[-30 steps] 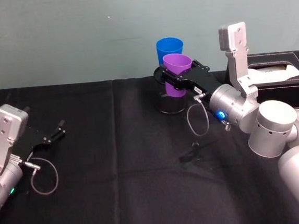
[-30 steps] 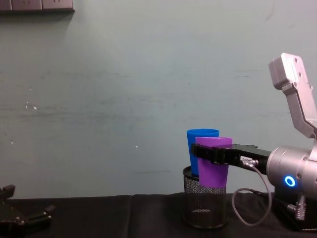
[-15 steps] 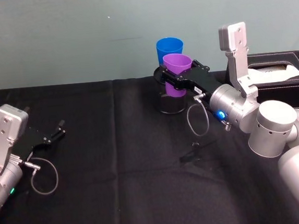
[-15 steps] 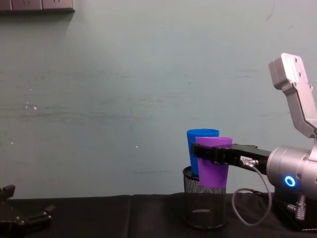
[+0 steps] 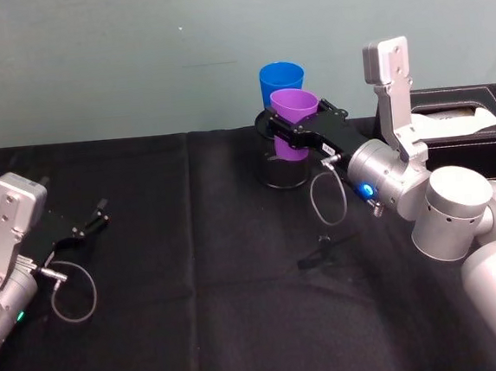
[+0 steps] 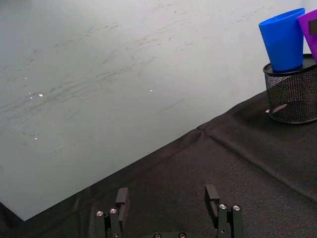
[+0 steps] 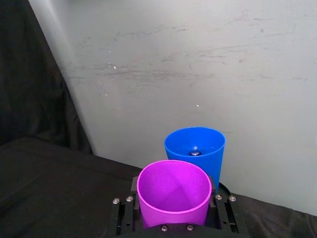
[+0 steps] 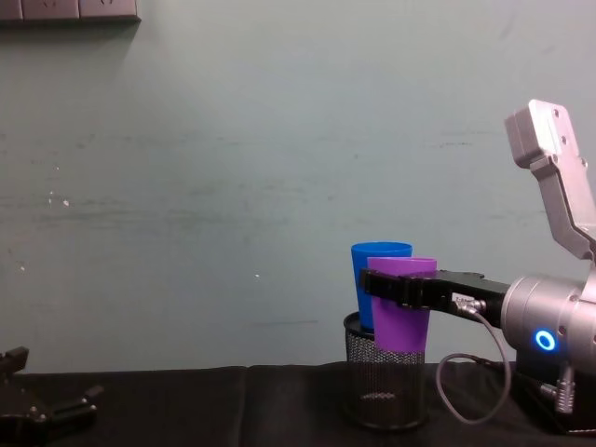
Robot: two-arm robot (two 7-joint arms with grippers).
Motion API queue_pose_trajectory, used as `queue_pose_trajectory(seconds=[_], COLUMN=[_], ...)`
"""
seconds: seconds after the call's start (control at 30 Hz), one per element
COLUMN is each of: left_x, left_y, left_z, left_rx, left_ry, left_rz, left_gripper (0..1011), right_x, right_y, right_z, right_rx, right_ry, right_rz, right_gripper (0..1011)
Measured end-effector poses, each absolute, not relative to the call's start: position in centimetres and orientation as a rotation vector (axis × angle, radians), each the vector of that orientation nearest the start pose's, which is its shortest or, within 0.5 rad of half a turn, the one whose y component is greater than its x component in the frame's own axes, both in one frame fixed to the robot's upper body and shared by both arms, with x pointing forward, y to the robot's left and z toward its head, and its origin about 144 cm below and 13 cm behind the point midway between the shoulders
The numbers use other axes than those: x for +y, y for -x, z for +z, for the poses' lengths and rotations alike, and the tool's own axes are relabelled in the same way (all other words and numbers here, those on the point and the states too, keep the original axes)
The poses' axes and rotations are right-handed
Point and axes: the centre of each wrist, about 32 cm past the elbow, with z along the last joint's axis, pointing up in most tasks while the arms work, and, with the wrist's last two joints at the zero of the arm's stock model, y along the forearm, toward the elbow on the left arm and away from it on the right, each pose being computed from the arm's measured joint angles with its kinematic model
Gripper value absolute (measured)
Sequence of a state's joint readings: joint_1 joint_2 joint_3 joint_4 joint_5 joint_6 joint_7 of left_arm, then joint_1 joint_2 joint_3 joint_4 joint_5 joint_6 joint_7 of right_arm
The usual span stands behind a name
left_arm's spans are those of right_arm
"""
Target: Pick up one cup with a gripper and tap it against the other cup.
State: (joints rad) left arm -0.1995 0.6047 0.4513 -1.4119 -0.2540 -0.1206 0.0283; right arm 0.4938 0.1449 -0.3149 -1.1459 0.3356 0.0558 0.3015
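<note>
**Purple cup lifted; tap on blue cup not confirmed**

Pick-up looks done. The right tool (image 8: pixel 372 284), a long black flat-fingered claw w/ a small white label, is clamped on the plain purple tapered plastic tumbler (image 8: pixel 400 321). It holds the tumbler upright, off the black-clothed bench (image 5: pixel 198 311).

In the head view the purple tumbler is at approx 5 o'clock of the bright blue tapered plastic tumbler (image 7: pixel 195 148), just beside it. The blue one stands on top of the black wire-mesh pen holder (image 8: pixel 382 391).

What's left, imo: the tap itself, since the cups are at or just short of contact. The left tool (image 6: pixel 167 196) is idle at approx 8 o'clock on the bench, fingers apart.

Hard to tell:
- **Contact:** purple overlaps blue in the chest and right wrist views, so neither a gap nor a touch can be seen.
- **Purple base:** it sits level w/ the holder rim; inside it or in front of it, can't say.
- **Blue cup:** its lower part is partly hidden by the purple cup in the head and chest views.
</note>
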Motion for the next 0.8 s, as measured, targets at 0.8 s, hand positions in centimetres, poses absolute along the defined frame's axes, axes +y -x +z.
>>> queue_pose_trajectory(seconds=[0.8], left_x=[30.97], left_y=[-48.86], left_z=[113.98], left_rx=[-0.285], left_ry=[-0.304], left_rz=[1.248], left_gripper=[1000], right_x=[-19.83], right_y=[-58.68], right_z=[118.83], right_rx=[0.077], right_ry=[-0.021], right_rz=[-1.045], right_gripper=[733])
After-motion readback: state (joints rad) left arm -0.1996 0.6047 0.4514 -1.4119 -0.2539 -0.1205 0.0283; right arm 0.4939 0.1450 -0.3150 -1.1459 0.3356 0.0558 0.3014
